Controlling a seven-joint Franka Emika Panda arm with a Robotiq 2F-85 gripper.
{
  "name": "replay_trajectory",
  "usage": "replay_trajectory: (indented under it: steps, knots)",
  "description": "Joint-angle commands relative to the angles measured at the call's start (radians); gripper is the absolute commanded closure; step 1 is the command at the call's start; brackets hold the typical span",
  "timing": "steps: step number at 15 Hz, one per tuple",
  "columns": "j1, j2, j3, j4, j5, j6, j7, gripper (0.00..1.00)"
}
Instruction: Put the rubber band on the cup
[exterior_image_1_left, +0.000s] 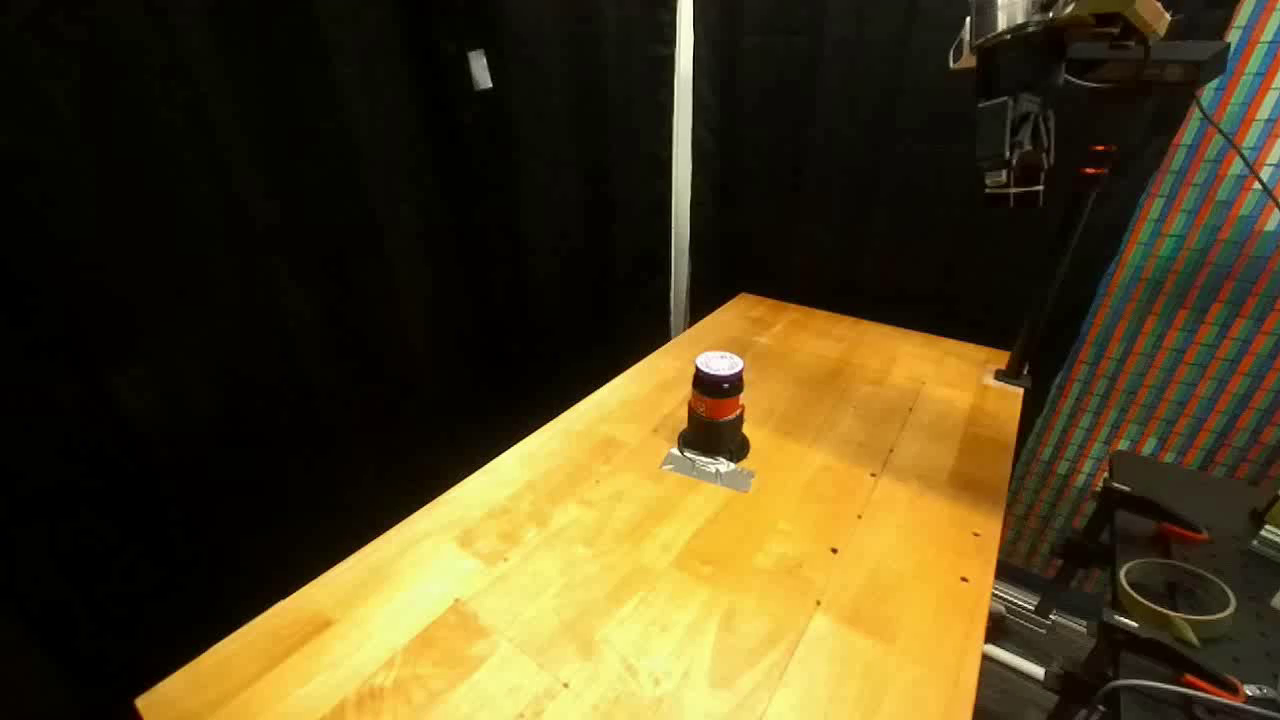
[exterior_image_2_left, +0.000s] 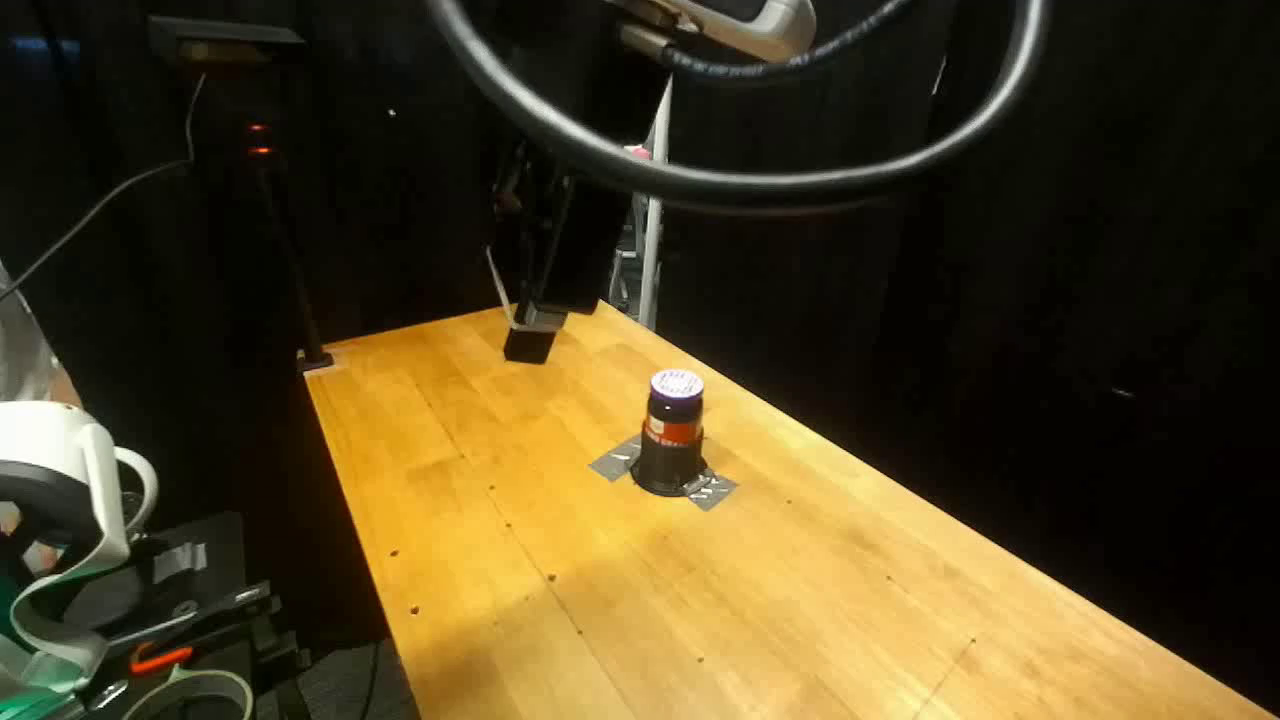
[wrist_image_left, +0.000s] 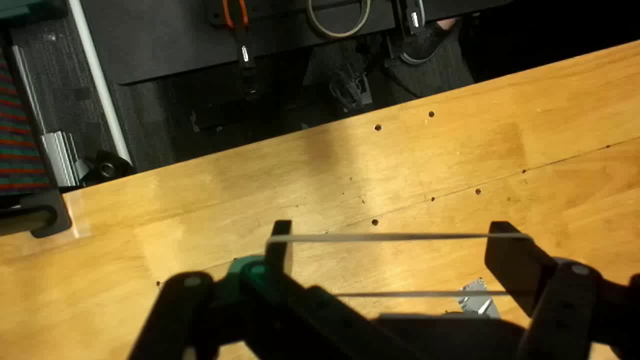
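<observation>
The cup (exterior_image_1_left: 716, 405) stands upright on the wooden table in both exterior views (exterior_image_2_left: 672, 432). It has a dark upper part, an orange-red band, a black base and a pale printed top. My gripper (wrist_image_left: 391, 231) is open in the wrist view. A thin pale rubber band (wrist_image_left: 385, 237) is stretched around its two fingers as a loop. In the exterior views the gripper (exterior_image_1_left: 1013, 190) hangs high, apart from the cup, beyond it toward the table's far end (exterior_image_2_left: 528, 343). In the wrist view the cup is mostly hidden behind the gripper's dark body.
Silver tape (exterior_image_1_left: 708, 470) holds the cup's base to the table (exterior_image_2_left: 850, 580). A thin black post (exterior_image_2_left: 315, 360) stands at a far table corner. A black side table with a tape roll (exterior_image_1_left: 1178, 597) stands beside the table. A thick black cable (exterior_image_2_left: 780, 190) loops from the arm.
</observation>
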Motion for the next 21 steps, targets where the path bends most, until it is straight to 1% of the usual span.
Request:
replay_trajectory:
  steps: [1,6,9,11,13,17,21]
  knots:
    - [-0.014,0.001,0.012,0.005,0.002,-0.002,-0.002,0.0]
    - [-0.014,-0.001,0.012,0.009,0.002,-0.002,-0.002,0.0]
    - [0.006,0.131,0.039,0.136,-0.002,0.027,0.014,0.0]
    - [0.019,0.222,0.064,0.209,-0.011,0.096,0.019,0.0]
    - [0.032,0.311,0.09,0.267,-0.032,0.196,0.037,0.0]
    - [0.048,0.48,0.114,0.357,-0.055,0.382,0.04,0.0]
    - [0.053,0.599,0.136,0.422,-0.025,0.429,0.009,0.0]
